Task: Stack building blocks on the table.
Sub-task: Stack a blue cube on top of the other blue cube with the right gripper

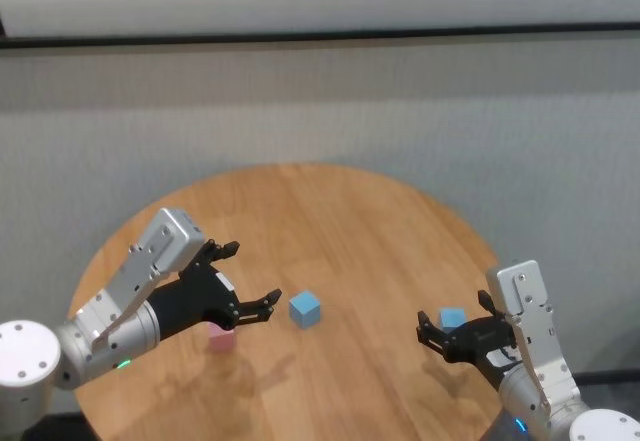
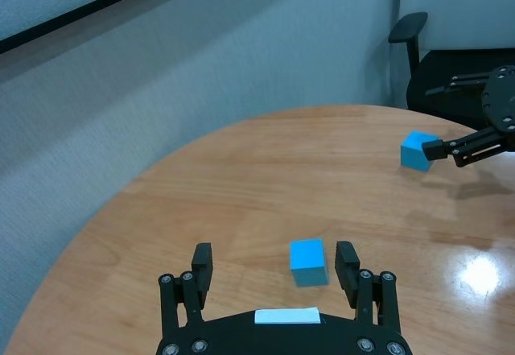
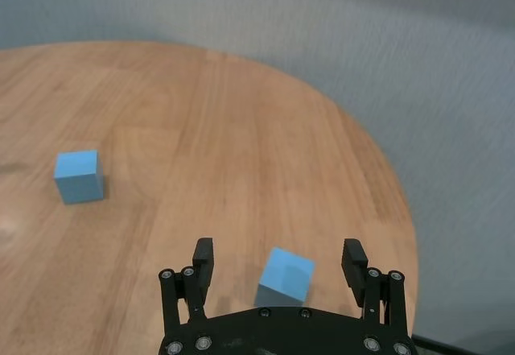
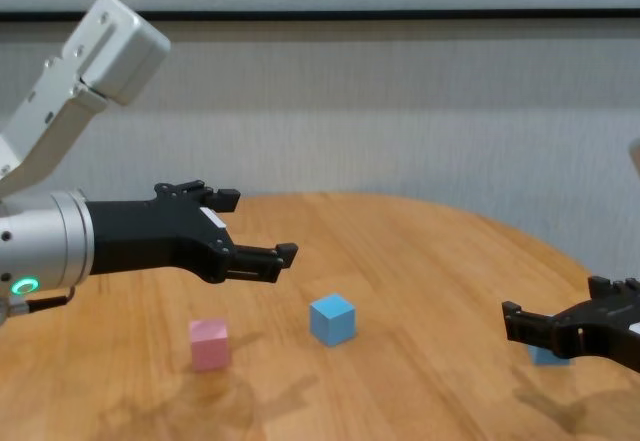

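Round wooden bench point(image 1: 330, 211), three blocks unstacked; both end effectors, left point(image 1: 248, 279) and right point(image 1: 428, 333), wide open, empty; next, descend onto a blue block point(image 1: 305, 308).

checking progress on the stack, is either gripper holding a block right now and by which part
Nothing is held. The left gripper and the right gripper are both open above the round wooden table, and all three small matte cubes sit on it untouched.
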Tool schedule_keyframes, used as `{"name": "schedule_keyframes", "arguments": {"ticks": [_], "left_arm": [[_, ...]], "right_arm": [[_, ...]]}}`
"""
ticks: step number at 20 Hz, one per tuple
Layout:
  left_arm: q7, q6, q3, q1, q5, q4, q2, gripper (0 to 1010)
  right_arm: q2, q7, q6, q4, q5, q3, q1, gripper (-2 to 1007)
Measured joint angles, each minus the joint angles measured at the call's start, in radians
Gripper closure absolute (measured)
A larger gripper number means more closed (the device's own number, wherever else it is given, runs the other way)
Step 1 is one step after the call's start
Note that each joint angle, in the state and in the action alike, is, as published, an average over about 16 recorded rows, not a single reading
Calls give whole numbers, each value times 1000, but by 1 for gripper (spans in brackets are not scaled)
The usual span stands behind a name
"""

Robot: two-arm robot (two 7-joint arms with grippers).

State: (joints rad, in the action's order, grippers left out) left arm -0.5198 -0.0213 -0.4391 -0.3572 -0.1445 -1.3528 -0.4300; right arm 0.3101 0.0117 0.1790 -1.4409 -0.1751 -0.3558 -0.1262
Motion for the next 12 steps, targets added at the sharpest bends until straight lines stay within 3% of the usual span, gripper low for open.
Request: {"name": "schedule_keyframes", "arguments": {"ticks": [12], "left_arm": [[0, 0, 0, 0, 0, 0, 0, 8]], "right_arm": [[-26, -24, -17, 53, 19, 20, -13, 1]]}}
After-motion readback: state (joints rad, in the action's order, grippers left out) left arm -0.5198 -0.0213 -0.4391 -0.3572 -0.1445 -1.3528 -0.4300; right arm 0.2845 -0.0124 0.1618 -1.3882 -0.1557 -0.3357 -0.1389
